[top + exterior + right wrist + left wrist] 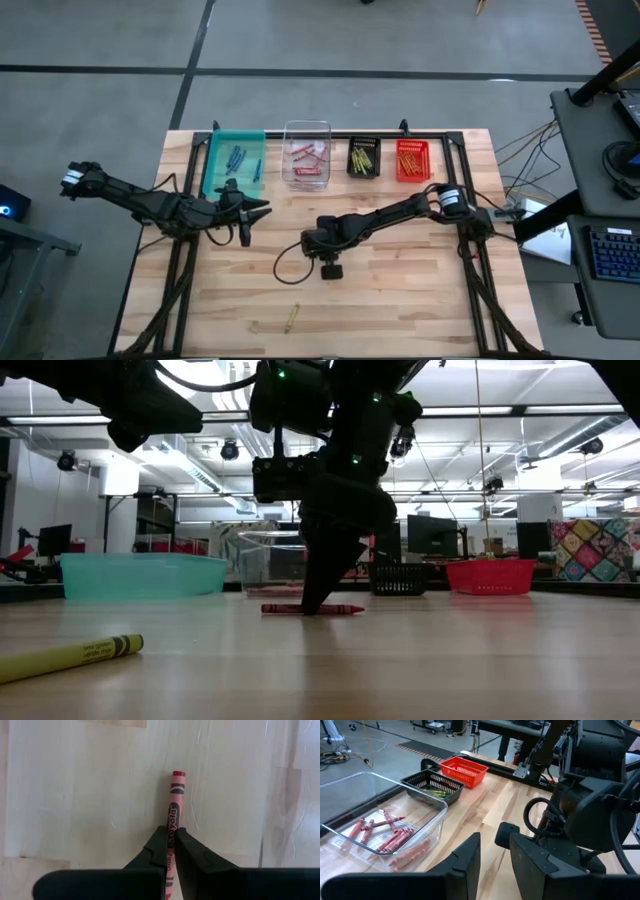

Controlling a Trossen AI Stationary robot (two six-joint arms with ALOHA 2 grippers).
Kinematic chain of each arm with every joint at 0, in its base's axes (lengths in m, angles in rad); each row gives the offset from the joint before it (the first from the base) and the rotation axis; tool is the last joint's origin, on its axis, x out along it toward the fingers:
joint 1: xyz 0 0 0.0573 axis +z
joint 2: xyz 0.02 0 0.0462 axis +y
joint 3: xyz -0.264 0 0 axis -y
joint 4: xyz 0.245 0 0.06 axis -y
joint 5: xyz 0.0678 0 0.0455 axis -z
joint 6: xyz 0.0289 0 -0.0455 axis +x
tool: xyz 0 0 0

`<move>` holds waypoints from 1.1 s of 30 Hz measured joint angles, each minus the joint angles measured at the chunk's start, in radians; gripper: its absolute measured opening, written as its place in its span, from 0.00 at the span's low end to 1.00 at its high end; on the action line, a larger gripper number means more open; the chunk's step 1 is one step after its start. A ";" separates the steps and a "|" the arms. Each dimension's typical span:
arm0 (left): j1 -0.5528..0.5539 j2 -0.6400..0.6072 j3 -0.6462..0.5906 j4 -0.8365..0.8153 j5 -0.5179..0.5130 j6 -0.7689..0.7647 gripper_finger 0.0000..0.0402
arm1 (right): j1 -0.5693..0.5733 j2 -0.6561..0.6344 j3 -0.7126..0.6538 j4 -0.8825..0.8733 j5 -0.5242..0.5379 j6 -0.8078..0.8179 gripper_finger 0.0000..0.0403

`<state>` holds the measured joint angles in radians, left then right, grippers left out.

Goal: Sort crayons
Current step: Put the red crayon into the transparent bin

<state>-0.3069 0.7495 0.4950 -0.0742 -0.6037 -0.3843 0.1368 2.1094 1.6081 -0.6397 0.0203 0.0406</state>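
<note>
The wooden table [400, 300] carries everything, and both dark arms reach over it from the sides. The right gripper [170, 851] points down onto the bare boards near the table's middle, its two fingers [155, 847] drawn together and clamped on a red crayon [174, 802] that lies flat on the wood; the crayon runs straight out from between the fingertips, most of its length showing ahead of them, its blunt end farthest from the pincer. In the low view the same crayon [312, 608] lies level on the table with the fingertips pressed down on it about midway. Beyond this pincer, along the table's far edge, stand four bins in a row: a teal bin [234, 160] with blue crayons [236, 158], a clear bin [306, 153] with red crayons [390, 836], a black bin [364, 158] with yellow ones and a red bin [411, 160] with orange ones. The left gripper [262, 210] hangs beside the right pincer, in front of the teal bin, its fingers [465, 862] slightly apart and holding nothing. A lone yellow crayon [291, 318] lies well apart from the right pincer, towards the table's near edge.
</note>
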 joint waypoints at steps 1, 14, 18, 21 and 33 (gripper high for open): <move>0.000 -0.002 0.000 0.000 0.000 0.003 0.22 | 0.000 0.000 0.009 -0.009 0.000 -0.001 0.03; 0.000 -0.091 0.000 -0.001 -0.016 0.084 0.22 | -0.037 -0.009 0.344 -0.309 0.005 -0.109 0.03; 0.000 -0.134 0.000 -0.002 -0.016 0.111 0.22 | -0.085 -0.010 0.471 -0.387 0.008 -0.176 0.03; 0.000 -0.164 0.000 -0.002 -0.016 0.129 0.22 | -0.137 -0.010 0.559 -0.413 0.008 -0.222 0.03; 0.000 -0.226 0.000 -0.001 -0.017 0.180 0.22 | -0.398 -0.009 0.673 -0.373 0.006 -0.329 0.03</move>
<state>-0.3069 0.5238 0.4950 -0.0750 -0.6209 -0.2038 -0.2611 2.1007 2.2815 -1.0131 0.0267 -0.2888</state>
